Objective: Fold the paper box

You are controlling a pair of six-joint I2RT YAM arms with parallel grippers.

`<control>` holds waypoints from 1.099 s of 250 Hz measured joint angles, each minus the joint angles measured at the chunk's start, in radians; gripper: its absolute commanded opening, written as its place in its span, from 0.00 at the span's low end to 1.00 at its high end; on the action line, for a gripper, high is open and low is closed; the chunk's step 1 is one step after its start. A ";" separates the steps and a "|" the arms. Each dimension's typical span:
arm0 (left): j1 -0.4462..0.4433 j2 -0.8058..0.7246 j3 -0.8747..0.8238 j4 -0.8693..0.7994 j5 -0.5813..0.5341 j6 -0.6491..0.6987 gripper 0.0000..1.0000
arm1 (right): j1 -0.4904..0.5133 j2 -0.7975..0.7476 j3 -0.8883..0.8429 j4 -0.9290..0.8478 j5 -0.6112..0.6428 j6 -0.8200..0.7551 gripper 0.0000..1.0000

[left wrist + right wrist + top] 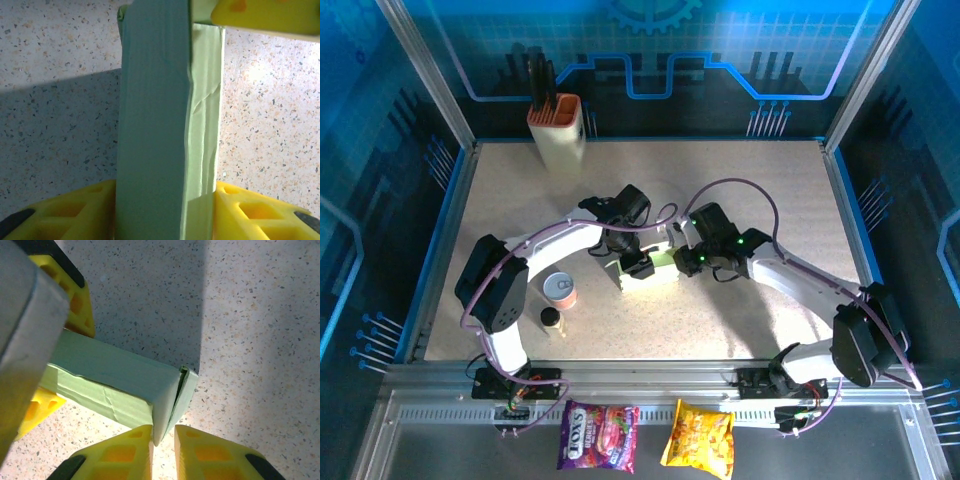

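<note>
Left gripper (165, 205) jaws, bottom of frame: clenched across paper box (155, 125) (pale green, creased along one face). Right gripper (162, 436) jaws, bottom centre: pinching box end corner. Box mid-surface (770, 180) in top view, between both grippers; resting or lifted, cannot tell.

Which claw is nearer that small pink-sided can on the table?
Left. The left claw grips the paper box just right of the small can; the right claw pinches the box's other end, farther from the can.
</note>
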 measured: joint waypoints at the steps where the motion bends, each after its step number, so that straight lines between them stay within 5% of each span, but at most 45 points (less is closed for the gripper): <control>1: 0.000 0.000 0.000 0.000 0.000 0.000 0.49 | 0.000 -0.002 -0.003 0.003 0.000 0.001 0.19; 165: 0.000 0.000 0.000 0.000 -0.005 0.000 0.49 | 0.015 -0.022 -0.043 0.093 0.031 0.044 0.10; 209: 0.000 -0.021 -0.018 0.023 -0.014 -0.008 0.62 | 0.022 -0.022 -0.043 0.093 0.049 0.055 0.09; 275: 0.000 -0.138 -0.068 0.093 -0.040 -0.082 0.67 | 0.027 -0.022 -0.043 0.096 0.056 0.069 0.09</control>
